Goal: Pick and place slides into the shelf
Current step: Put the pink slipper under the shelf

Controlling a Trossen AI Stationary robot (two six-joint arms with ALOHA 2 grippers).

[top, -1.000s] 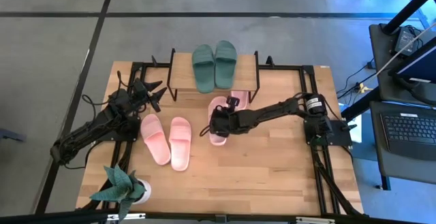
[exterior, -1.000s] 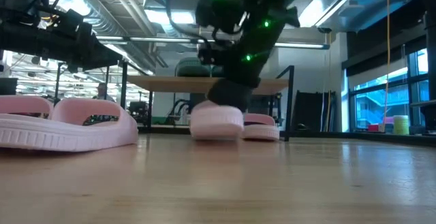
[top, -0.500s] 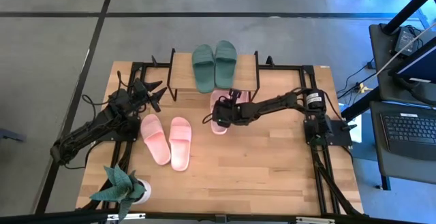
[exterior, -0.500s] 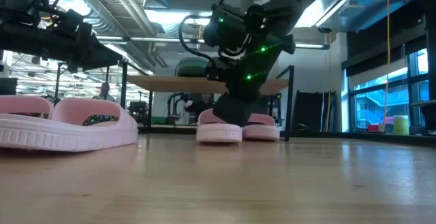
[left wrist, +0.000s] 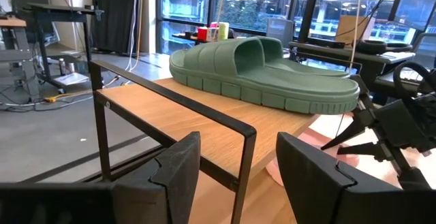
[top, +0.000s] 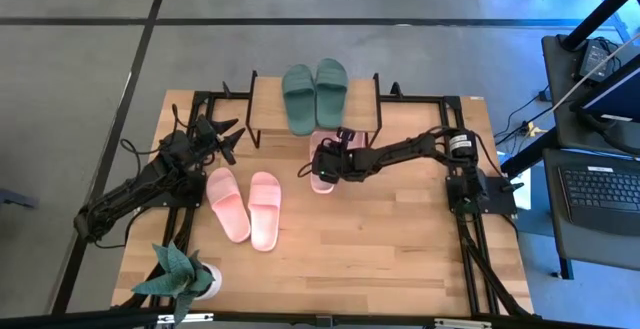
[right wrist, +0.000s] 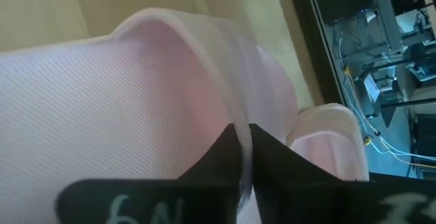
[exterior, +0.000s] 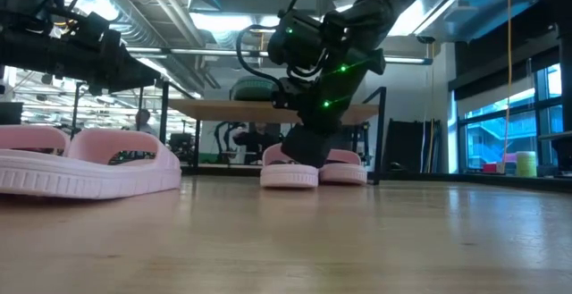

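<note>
Right claw (top: 328, 166) — pinching pink slide's (top: 321, 175) strap

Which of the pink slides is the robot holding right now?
The pink slide just in front of the shelf, pinched at its strap by the right tool. The loose pink pair lies untouched farther left.

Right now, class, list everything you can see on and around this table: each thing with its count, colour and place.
Green slides: two, dark green, on top of the shelf.
Pink slides: four; two loose at table centre-left, two at the shelf's front edge, one gripped.
Shelf: one, light wood, black legs, table's far edge.
Plant: one, green, near-left corner.
Table: one, light wood.
Left end effector: open, idle left of the shelf.
Right end effector: shut on a pink slide's strap.
</note>
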